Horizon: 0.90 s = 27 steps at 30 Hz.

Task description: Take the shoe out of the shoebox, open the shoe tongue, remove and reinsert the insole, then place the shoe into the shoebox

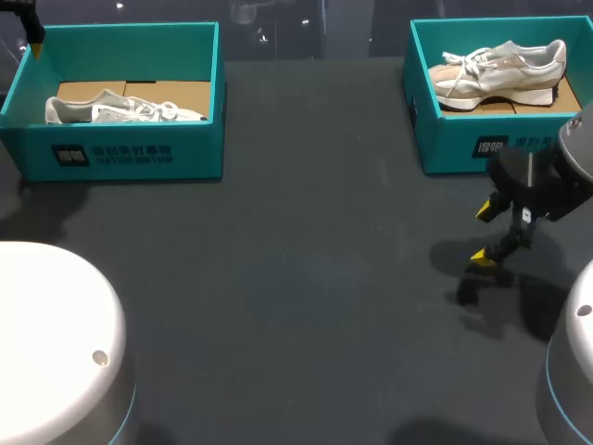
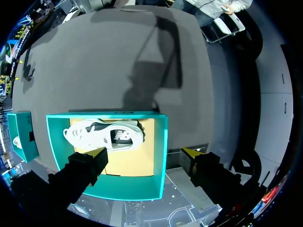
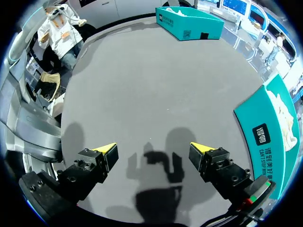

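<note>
2 teal boxes stand on the dark table [image 1: 296, 241], at its far corners and well apart. the left box [image 1: 139, 153] holds a white shoe [image 1: 125, 109] lying on its side on the brown cardboard floor. the right box [image 1: 454, 139] holds a white and beige shoe [image 1: 500, 69], also on its side, toe toward the middle of the table.

the left gripper [image 2: 144, 154] hangs above the left box, looking down into it. its fingers are spread wide and hold nothing. in the left wrist view 1 yellow tip sits over the cardboard floor just beside the white shoe, and the other lies past the box's wall. in the head view only a bit of yellow shows at the far left corner.

the right gripper [image 1: 485, 234] is low over bare table, near the front wall of the right box but apart from it. its fingers are released too, wide apart, with nothing between them but the table and their own shadow. in the right wrist view the right box stands beside the gripper.
</note>
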{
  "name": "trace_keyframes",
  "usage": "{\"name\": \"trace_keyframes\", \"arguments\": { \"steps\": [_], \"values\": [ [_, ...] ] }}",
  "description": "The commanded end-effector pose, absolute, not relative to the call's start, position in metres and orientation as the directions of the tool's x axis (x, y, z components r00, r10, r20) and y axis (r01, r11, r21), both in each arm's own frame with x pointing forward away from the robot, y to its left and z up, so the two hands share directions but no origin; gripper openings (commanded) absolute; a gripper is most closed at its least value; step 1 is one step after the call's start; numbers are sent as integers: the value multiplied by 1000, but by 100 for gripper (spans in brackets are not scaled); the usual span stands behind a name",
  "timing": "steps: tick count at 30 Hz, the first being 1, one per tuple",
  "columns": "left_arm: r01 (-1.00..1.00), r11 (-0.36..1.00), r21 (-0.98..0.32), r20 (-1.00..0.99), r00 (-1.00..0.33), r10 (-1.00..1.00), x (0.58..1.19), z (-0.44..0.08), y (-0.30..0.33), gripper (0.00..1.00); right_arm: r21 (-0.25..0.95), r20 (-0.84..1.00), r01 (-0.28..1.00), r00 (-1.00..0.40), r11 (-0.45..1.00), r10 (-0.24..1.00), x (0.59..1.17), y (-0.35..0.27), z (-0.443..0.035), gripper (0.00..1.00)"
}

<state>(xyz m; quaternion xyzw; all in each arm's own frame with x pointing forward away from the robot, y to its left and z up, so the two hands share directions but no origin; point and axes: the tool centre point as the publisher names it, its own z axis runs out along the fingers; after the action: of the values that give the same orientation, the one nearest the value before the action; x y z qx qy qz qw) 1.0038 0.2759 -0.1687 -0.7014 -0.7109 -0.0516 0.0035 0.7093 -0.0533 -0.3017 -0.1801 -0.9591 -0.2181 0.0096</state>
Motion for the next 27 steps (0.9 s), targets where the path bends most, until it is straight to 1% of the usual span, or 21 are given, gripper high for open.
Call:
{"name": "trace_keyframes", "arguments": {
  "steps": [1, 2, 4, 6, 7, 9, 11, 12, 13, 25, 26, 27],
  "values": [
    [997, 10, 70, 79, -15, 997, 1003, -168, 276, 100, 327, 130, 472, -880, 819, 456, 732, -54, -273, 100],
    [997, 10, 70, 79, -15, 997, 1003, -168, 276, 100, 328, 129, 517, -854, 791, 504, 741, -56, -266, 100],
    [997, 10, 70, 79, -15, 997, 1003, -168, 276, 100, 346, 116, 538, -838, 769, 534, 752, -60, -256, 100],
    [997, 10, 70, 79, -15, 997, 1003, -168, 276, 100, 328, 113, 574, -812, 750, 572, 763, -63, -247, 100],
    [997, 10, 70, 79, -15, 997, 1003, -168, 276, 100, 339, 114, 587, -801, 735, 587, 769, -66, -244, 100],
    [997, 10, 70, 79, -15, 997, 1003, -168, 276, 100, 304, 123, 643, -758, 703, 640, 781, -73, -240, 100],
    [997, 10, 70, 79, -15, 997, 1003, -168, 276, 100, 324, 128, 682, -718, 656, 684, 791, -83, -238, 100],
    [997, 10, 70, 79, -15, 997, 1003, -168, 276, 100, 305, 114, 695, -705, 651, 700, 796, -87, -236, 100],
    [997, 10, 70, 79, -15, 997, 1003, -168, 276, 100, 284, 94, 695, -706, 661, 702, 799, -89, -236, 100],
    [997, 10, 70, 79, -15, 997, 1003, -168, 276, 100, 284, 94, 695, -706, 661, 702, 799, -89, -236, 100],
    [997, 10, 70, 79, -15, 997, 1003, -168, 276, 100, 282, 115, 745, -652, 604, 750, 807, -95, -237, 100],
    [997, 10, 70, 79, -15, 997, 1003, -168, 276, 100, 267, 114, 758, -638, 595, 761, 816, -96, -234, 100]
  ]
}}
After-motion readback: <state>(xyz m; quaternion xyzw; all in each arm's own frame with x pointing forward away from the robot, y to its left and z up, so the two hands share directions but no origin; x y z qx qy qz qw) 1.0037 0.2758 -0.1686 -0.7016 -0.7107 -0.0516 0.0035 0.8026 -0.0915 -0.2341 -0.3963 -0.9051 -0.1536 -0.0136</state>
